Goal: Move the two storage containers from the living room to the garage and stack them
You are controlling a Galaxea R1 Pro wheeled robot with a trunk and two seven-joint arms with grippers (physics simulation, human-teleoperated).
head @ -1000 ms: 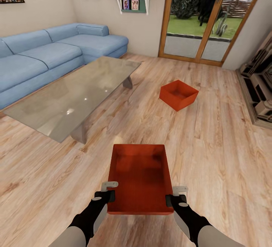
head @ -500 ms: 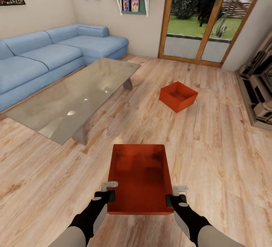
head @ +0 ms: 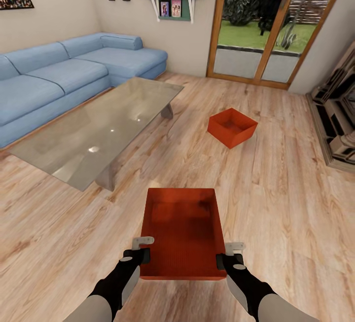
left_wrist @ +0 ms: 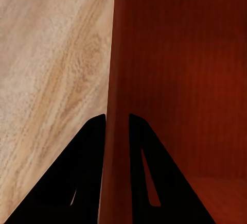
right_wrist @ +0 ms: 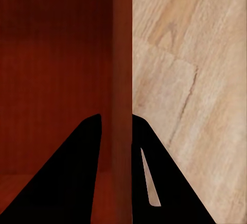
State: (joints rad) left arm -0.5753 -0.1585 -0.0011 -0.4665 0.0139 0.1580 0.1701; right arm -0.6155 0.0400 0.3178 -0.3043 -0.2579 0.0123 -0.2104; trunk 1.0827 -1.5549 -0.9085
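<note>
so, head view, carried bin: one storage container (head: pixel 182 233) hangs between our arms, long axis pointing straight ahead, above the wood-plank floor (head: pixel 276 203).
left gripper (head: pixel 142 249): pinched on the bin's left wall, close to the near corner.
right gripper (head: pixel 228 255): pinched on the right wall, level with the other.
second container (head: pixel 232 127): on the planks, ahead and to our right, well apart from the carried one, turned corner-on; nearer our right arm.
room: living room, with blue sofa (head: pixel 64 75) and glass coffee table (head: pixel 98 129) to the left, glass doors (head: pixel 266 26) ahead. we judge the garage trip not yet begun.
left wrist view: fingers (left_wrist: pixel 90 172) straddle the thin red wall (left_wrist: pixel 114 80), one inside, one outside.
right wrist view: same clamp, fingers (right_wrist: pixel 82 177) either side of the wall (right_wrist: pixel 122 69), planks (right_wrist: pixel 195 80) beyond.
</note>
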